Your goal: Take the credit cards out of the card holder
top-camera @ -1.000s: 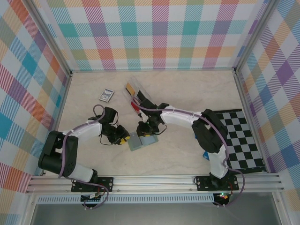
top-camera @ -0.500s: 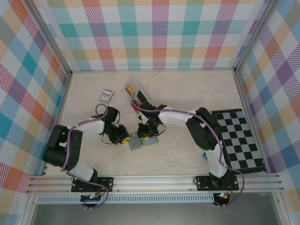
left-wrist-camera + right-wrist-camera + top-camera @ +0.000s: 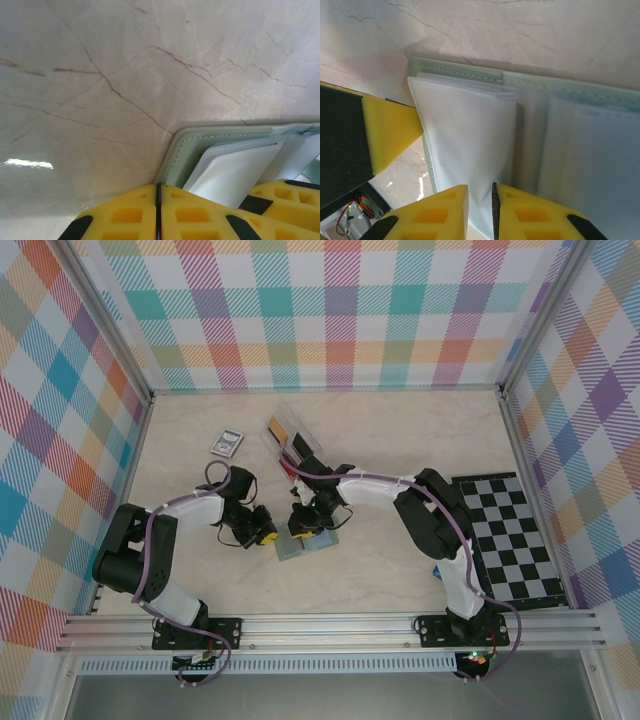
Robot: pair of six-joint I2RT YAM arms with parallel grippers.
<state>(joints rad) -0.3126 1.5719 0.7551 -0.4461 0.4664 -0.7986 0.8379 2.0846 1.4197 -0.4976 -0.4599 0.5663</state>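
The sage-green card holder [image 3: 301, 545] lies open on the marble table, its pale blue-grey pockets [image 3: 470, 135] facing up. My left gripper [image 3: 266, 534] is shut, its yellow fingertips [image 3: 190, 210] at the holder's left edge, by its back corner. My right gripper [image 3: 303, 524] stands over the holder, jaws part open with a pale pocket flap [image 3: 480, 192] between them. No card edge shows in the pockets. A tan credit card [image 3: 280, 428] lies at the clear tray, with a red one [image 3: 288, 471] just below it.
The clear plastic tray [image 3: 298, 443] sits behind the grippers. A grey-edged dark picture card [image 3: 227, 443] lies at the back left. A checkerboard mat [image 3: 512, 536] covers the right side, with a blue block [image 3: 440, 570] by the right arm.
The left gripper has closed and edged right by the holder's corner. The right gripper has narrowed around the pocket flap and shifted slightly toward the front.
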